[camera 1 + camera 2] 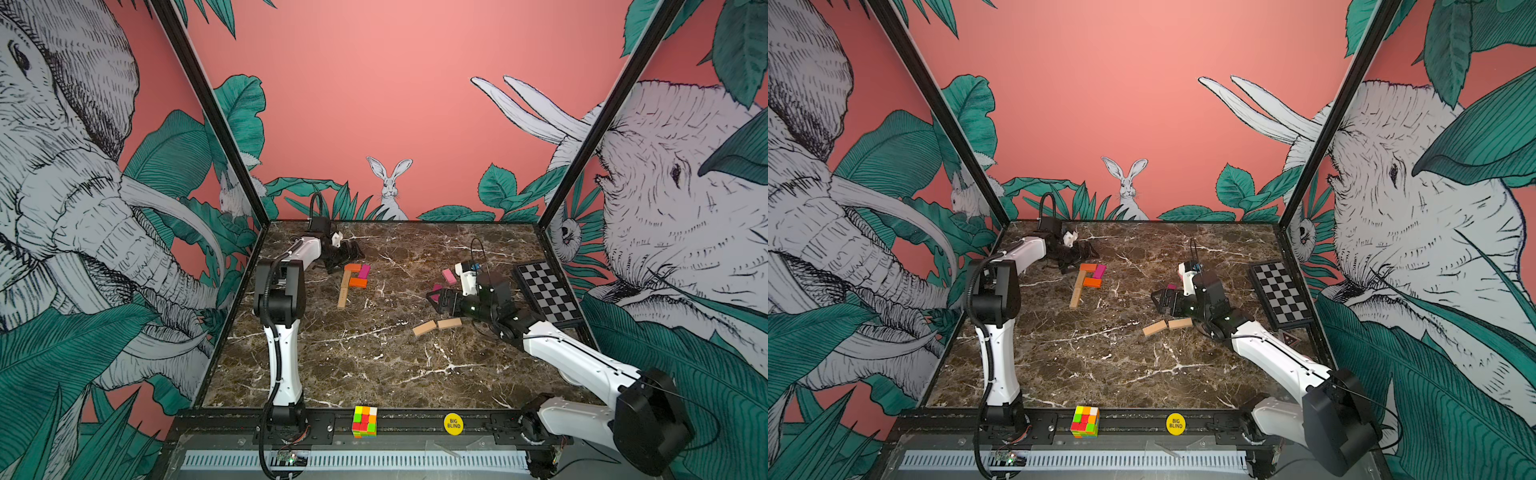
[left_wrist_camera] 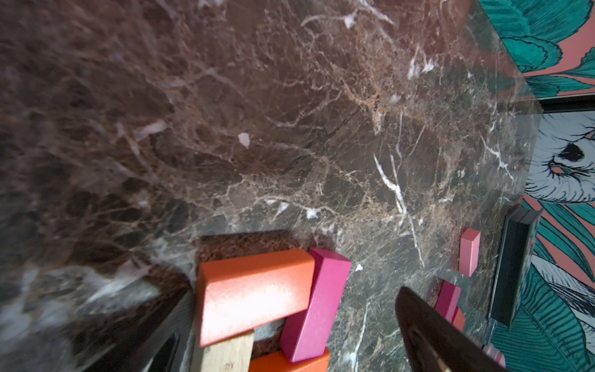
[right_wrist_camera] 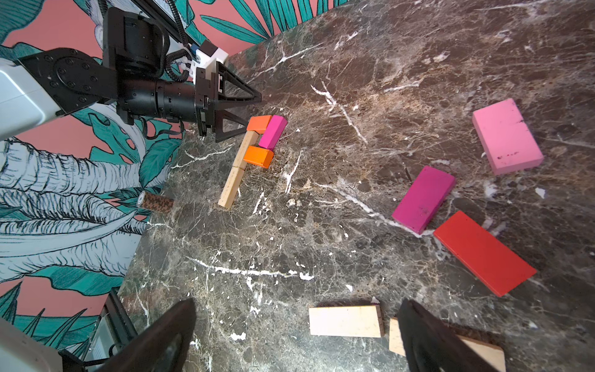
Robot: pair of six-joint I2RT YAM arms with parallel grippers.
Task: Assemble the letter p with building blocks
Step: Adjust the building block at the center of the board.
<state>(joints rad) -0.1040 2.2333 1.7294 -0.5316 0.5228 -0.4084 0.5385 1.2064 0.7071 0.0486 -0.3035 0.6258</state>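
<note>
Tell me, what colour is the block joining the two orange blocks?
The block is magenta, clearest in the right wrist view.

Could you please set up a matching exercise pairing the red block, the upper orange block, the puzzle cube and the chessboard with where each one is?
Things:
1. red block
2. upper orange block
3. puzzle cube
4. chessboard

Places:
A. on the black front rail
B. along the edge, on the side of the right gripper
C. at the far end of the tan stem
D. flat beside the loose magenta block

Pairs: 1-D, 2-C, 3-A, 4-B
</note>
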